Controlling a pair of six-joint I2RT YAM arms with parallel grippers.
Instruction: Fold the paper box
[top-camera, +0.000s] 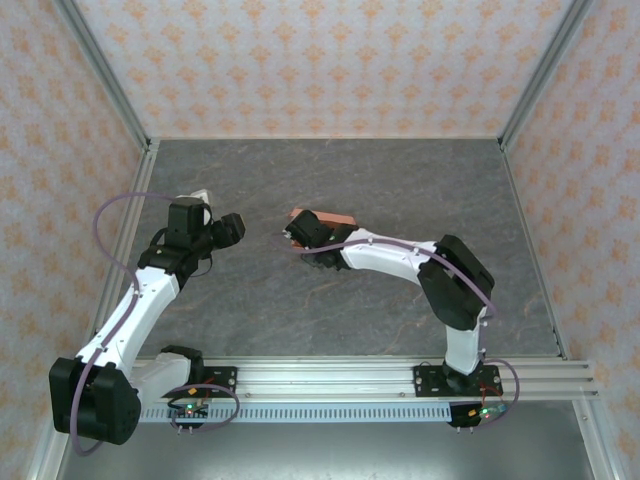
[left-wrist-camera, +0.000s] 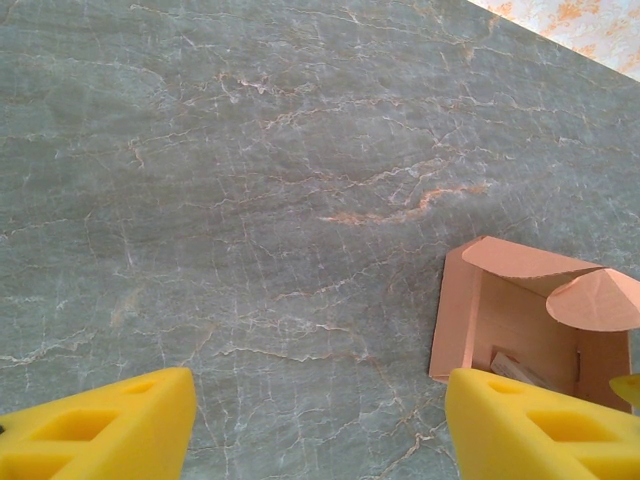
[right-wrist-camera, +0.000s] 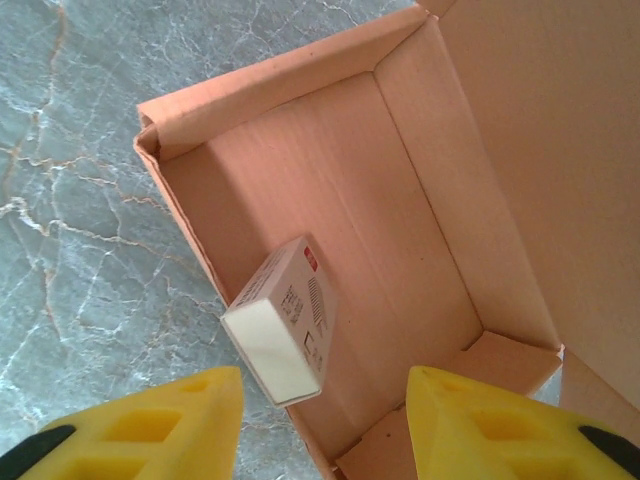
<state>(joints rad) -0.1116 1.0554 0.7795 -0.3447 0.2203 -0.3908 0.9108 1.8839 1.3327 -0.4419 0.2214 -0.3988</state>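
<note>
- Stretching under everything, the grey marble-patterned bench (top-camera: 400, 190) is carrying the work, with both arms reaching in from its near edge.
- Sitting near the middle of that bench, the salmon-orange thin cardboard paper box (top-camera: 327, 217) is showing as an open-topped tray. In the right wrist view its floor is lying flat and its side walls are standing up around it, with the corners folded in.
- Rising along one long side, a broad panel, which I am reading as the lid, is standing open rather than lying over the tray. In the left wrist view, rounded flaps (left-wrist-camera: 595, 300) are sticking up, not tucked in.
- Judging from this, the forming of the base and walls is looking done, while bringing the lid down and tucking its flaps is looking like the work left.
- Hovering directly over the box, the right end effector (top-camera: 300, 238) is holding its yellow fingers (right-wrist-camera: 130, 430) apart. They are straddling the tray's near-left wall and clamping nothing that I can see.
- Hanging a little to the left of the box without touching it, the left end effector (top-camera: 236, 229) is spreading its fingers (left-wrist-camera: 100, 430) wide over bare bench, gripping nothing.
- Lying inside the tray against that near-left wall, a small white printed carton (right-wrist-camera: 285, 325) with a red mark is occupying the space the lid is going to cover.
</note>
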